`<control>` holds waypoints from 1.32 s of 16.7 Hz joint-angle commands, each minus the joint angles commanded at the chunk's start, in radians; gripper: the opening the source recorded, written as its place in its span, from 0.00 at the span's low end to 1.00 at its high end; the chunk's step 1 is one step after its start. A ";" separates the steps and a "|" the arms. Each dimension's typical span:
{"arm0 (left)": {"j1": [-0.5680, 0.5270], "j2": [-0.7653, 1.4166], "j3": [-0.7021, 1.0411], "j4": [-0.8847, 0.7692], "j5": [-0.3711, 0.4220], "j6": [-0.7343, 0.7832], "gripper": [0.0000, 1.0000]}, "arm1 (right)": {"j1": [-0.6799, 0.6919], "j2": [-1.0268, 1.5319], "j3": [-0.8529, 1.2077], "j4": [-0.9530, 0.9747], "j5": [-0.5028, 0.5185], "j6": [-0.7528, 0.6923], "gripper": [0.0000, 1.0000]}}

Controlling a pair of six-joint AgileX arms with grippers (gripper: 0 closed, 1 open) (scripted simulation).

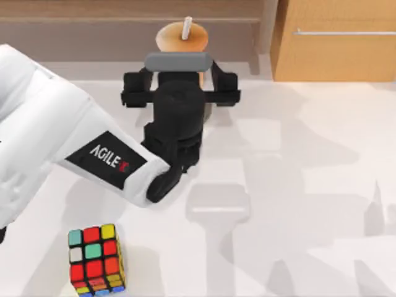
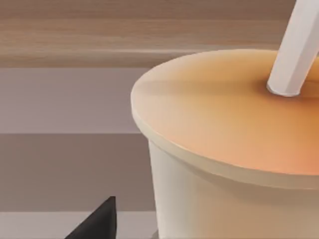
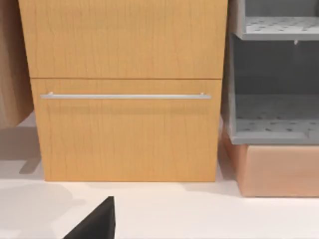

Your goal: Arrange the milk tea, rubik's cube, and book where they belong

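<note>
Left pincer (image 1: 180,77) at worktop (image 1: 297,185) rear, reaching for milk tea (image 1: 182,37) (straw upright); rubik's cube (image 1: 96,258) well apart.

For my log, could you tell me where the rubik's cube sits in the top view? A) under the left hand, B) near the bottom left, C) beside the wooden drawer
B: the rubik's cube stands on the table at the bottom left, apart from the left hand at the milk tea.
</note>
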 joint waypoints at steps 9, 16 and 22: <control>-0.022 -0.181 -0.036 -0.149 -0.029 -0.002 1.00 | 0.000 0.000 0.000 0.000 0.000 0.000 1.00; -0.022 -0.194 -0.031 -0.181 -0.021 -0.014 1.00 | 0.000 0.000 0.000 0.000 0.000 0.000 1.00; -0.014 -0.261 -0.011 -0.512 0.076 -0.139 1.00 | 0.000 0.000 0.000 0.000 0.000 0.000 1.00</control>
